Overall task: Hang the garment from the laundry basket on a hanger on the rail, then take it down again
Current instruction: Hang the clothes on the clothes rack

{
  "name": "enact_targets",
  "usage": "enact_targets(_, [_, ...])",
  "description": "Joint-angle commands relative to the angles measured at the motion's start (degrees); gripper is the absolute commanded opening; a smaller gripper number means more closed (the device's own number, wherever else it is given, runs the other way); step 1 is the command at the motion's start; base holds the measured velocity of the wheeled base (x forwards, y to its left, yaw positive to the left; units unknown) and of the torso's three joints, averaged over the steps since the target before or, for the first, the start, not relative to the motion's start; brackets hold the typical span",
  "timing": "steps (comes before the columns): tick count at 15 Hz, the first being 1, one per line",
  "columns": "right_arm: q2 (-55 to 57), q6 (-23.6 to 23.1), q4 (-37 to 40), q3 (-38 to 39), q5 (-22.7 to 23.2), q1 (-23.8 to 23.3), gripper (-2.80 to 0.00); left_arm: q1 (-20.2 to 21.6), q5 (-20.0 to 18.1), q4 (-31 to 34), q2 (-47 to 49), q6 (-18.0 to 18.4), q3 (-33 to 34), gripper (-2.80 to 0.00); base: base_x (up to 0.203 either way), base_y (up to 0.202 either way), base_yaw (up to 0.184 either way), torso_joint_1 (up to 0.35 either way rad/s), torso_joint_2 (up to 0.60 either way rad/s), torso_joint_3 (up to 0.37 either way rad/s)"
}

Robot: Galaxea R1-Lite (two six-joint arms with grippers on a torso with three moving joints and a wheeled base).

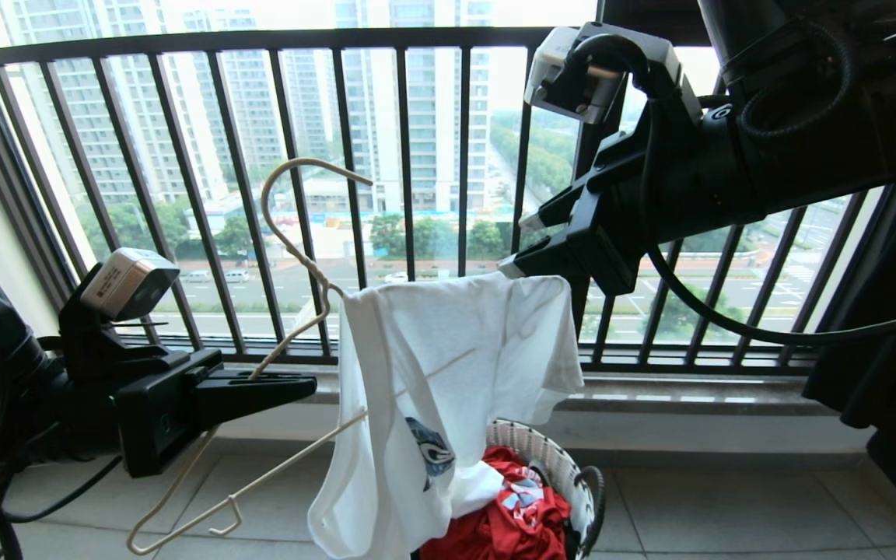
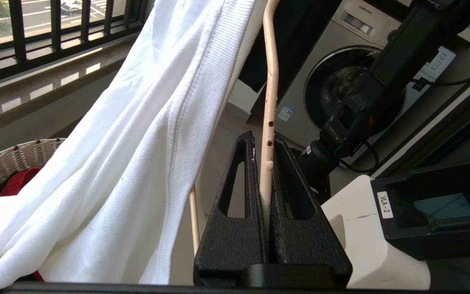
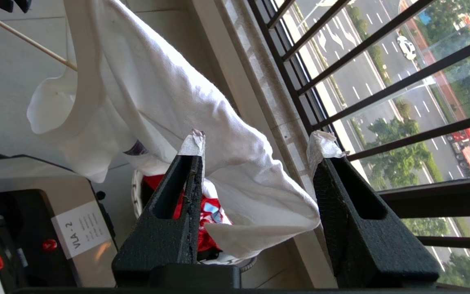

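Hung half over a thin cream-white wire hanger [image 1: 292,257]: a white short-sleeved T-shirt [image 1: 448,373] with a blue logo on the front. Draped down from the hanger's one end, with the bottom part dropping into a small round white woven laundry basket [image 1: 553,459] with a dark loop handle. Sat on the tiled floor [image 1: 728,513], that basket, right under the T-shirt. Stuffed inside the basket, beside the T-shirt: a red garment [image 1: 518,513].

Held tilted, that hanger, with the long hook up above the T-shirt and the bare end low down, away from the basket. Clamped tight on the hanger's wire by the left gripper [image 1: 304,385], jaws shut with the wire squeezed between them, beside the T-shirt on the side away from the basket.

Hovered just above the T-shirt's top corner: the right gripper [image 1: 522,245]. Jaws parted about halfway, nothing pinched between them, with the cloth lying loose past the tips.

Stood behind the T-shirt: black window railing bars [image 1: 409,155], with tall buildings and a road far outside. Seen past the hanger in the left wrist view: a grey washing machine [image 2: 341,77].
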Motion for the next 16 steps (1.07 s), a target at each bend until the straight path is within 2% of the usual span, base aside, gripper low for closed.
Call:
enact_targets(1, [0.14,-0.18,0.38,0.55,2.78,0.29,0.00,1.04,-2.44,-0.32,0.34,-0.12,0.50,-2.80,0.000,0.000,0.000,0.000,0.00,0.000])
enact_targets(7, [0.90,-0.20,0.45,3.60,12.95,1.79,0.00,1.57,-6.76,-0.41,0.16,0.05,1.46,-2.80,0.000,0.000,0.000,0.000,0.00,0.000])
enact_targets(10, [2.38,-0.20,0.19,2.77,23.84,0.44,0.00,1.66,-9.02,-0.41,-2.31,0.05,2.04,-2.80,0.000,0.000,0.000,0.000,0.00,0.000])
enact_targets(12, [3.26,-1.85,0.31,3.41,24.66,0.31,0.00,1.66,-9.44,-0.41,-4.05,-0.03,2.17,-2.80,0.000,0.000,0.000,0.000,0.00,0.000])
enact_targets(16, [5.92,-2.11,0.00,0.52,27.73,0.48,0.00,1.66,-9.46,-0.34,-6.18,-0.12,2.11,-2.80,0.000,0.000,0.000,0.000,0.00,0.000])
